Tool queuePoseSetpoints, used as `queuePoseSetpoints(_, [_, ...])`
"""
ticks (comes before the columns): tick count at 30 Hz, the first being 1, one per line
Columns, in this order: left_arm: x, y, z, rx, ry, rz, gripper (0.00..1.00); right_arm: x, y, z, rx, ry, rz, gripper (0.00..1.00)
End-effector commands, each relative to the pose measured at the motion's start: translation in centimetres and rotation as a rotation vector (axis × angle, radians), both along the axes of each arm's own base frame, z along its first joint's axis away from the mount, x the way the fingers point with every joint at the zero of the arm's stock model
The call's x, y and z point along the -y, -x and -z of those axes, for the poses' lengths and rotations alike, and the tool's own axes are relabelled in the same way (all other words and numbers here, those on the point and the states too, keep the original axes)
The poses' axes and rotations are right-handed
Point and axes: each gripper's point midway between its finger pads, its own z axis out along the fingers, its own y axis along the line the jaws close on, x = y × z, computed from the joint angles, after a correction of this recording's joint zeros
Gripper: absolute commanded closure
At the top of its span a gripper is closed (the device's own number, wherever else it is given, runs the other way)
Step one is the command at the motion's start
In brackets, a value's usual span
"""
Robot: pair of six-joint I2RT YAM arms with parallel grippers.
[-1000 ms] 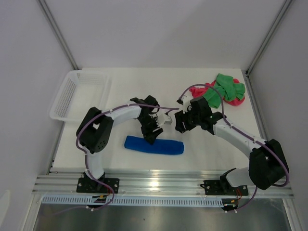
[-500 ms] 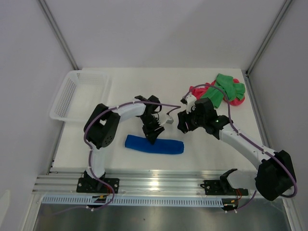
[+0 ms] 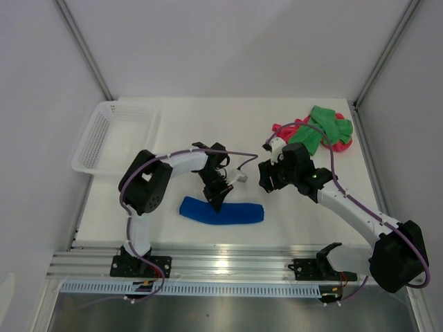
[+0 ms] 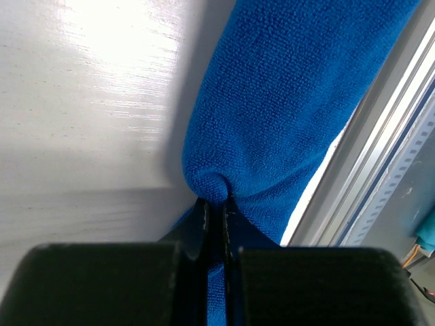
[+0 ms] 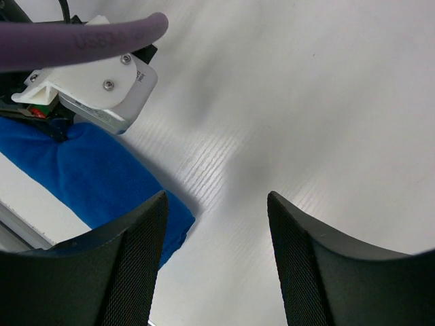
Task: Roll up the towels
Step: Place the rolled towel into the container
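A royal blue towel (image 3: 223,211) lies rolled into a log near the table's front edge, also seen in the left wrist view (image 4: 285,109) and the right wrist view (image 5: 88,176). My left gripper (image 3: 216,201) (image 4: 215,204) is shut on a pinch of the blue towel's top, with blue cloth between its fingers. My right gripper (image 3: 266,181) (image 5: 216,200) hovers open above bare table just right of the roll's end, holding nothing. The green towel (image 3: 323,128) lies crumpled on the pink-red towel (image 3: 337,144) at the back right.
A white mesh basket (image 3: 114,135) stands at the back left. The metal rail (image 3: 235,263) runs along the front edge, close to the blue roll. White walls close in the sides and back.
My left gripper has closed onto the blue towel and dropped slightly toward it. My right gripper has moved a little away from the left one, staying open.
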Motion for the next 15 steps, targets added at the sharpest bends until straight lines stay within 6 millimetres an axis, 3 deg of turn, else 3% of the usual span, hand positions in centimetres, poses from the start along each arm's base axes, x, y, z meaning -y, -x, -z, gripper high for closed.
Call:
queuePoseSetpoints(1, [0.5,-0.6,-1.2,0.035,0.046,-0.041,1.0,0.4,-0.2,-0.5,0.024,0.002,0.016,0.36])
queuePoseSetpoints(8, [-0.4,-4.1,-4.0,0.076,0.128,-0.245,0.99,0.8,-0.1,-0.3,0.023,0.01,0.033,0.36])
queuePoseSetpoints(15, [-3.4,-8.0,-5.5,0.15,0.156,-0.457,0.99,0.8,-0.1,-0.1,0.018,0.004,0.045,0.36])
